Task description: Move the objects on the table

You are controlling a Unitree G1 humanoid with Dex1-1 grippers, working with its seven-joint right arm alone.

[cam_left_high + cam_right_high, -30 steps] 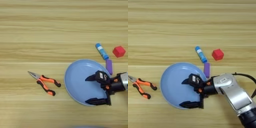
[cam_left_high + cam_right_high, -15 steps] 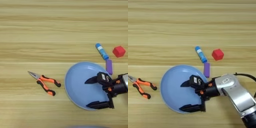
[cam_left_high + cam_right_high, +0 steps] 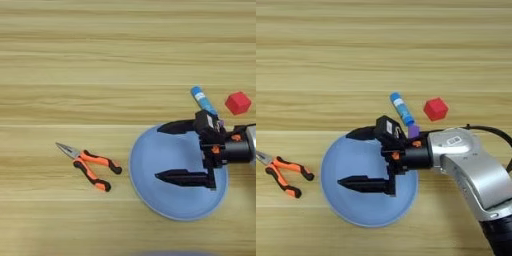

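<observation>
My right gripper [image 3: 343,158] hangs open over the large light-blue plate [image 3: 366,210], its two black fingers pointing left with nothing between them. One finger lies over the plate's far rim, the other over its middle. The small purple bar [image 3: 414,131] peeks out just behind the gripper's body, mostly hidden. Beyond it lie the blue glue stick [image 3: 402,108] and the red cube [image 3: 435,109]. The orange-and-black pliers [image 3: 90,166] rest on the table [image 3: 75,60] left of the plate [image 3: 170,207], well away from the gripper [image 3: 158,152].
The silver forearm [image 3: 471,165] comes in from the lower right, with a black cable [image 3: 491,131] arching above it. Bare wood stretches across the far half and the left of the table.
The open gripper has moved away from me and a little left, from the plate's near right part to its far rim and middle. The plate sits slightly nearer than before.
</observation>
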